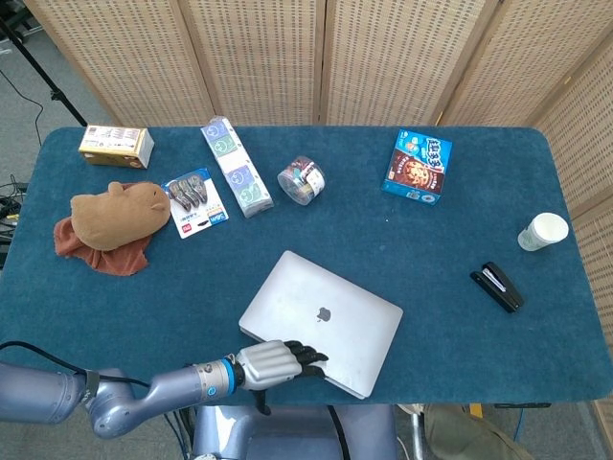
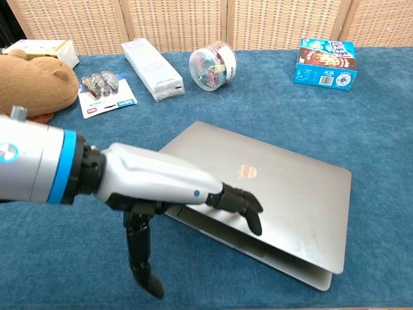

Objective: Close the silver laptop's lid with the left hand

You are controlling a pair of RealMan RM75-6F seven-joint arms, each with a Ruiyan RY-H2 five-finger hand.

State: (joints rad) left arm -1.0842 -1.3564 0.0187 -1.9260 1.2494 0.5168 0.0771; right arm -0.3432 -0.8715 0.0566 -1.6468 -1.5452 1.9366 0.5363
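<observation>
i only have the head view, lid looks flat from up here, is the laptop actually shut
Observer: Not fully. In the chest view a thin gap shows along the front edge of the silver laptop, between lid and base.
Operator: where are the fingers then
Observer: The left hand rests its dark fingertips on top of the lid near that front edge; the thumb hangs down off the laptop's left side, touching nothing.
Operator: anything caught in the gap
Observer: Nothing visible in it from the chest view; the opening is dark and narrow.
</observation>
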